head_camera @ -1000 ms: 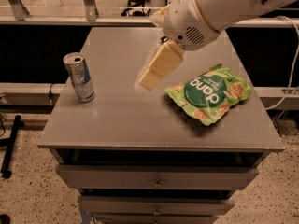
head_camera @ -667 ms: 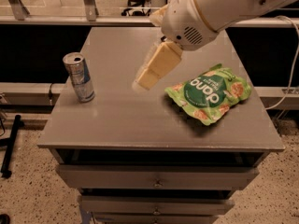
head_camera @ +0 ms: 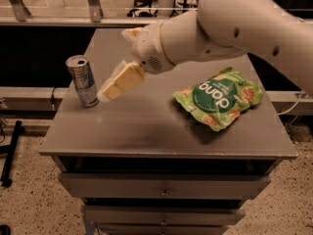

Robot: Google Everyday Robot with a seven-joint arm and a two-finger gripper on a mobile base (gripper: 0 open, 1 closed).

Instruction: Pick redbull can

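Camera view: a look down from the front onto a grey table (head_camera: 146, 131).
Redbull can: the redbull can (head_camera: 83, 81) stands upright on the left part of the table, close to the left edge, its shiny round top facing up.
Pincer: the pincer (head_camera: 105, 94) is cream-coloured and sits at the end of a white arm (head_camera: 220, 28). It slants down and to the left over the left half of the table.
Pincer state: whether it is open or closed cannot be told from this angle.
Can against pincer: the can is just to the left of the pincer's tip and outside it. The tip is level with the lower half of the can. Whether the two touch cannot be told.
Arm: it enters from the upper right and crosses above the back of the table.
Green snack bag: the green snack bag (head_camera: 218, 98) lies flat on the right half of the table, well apart from the can and to the right of the pincer.
Drawers: drawers (head_camera: 164, 186) sit under the table top.
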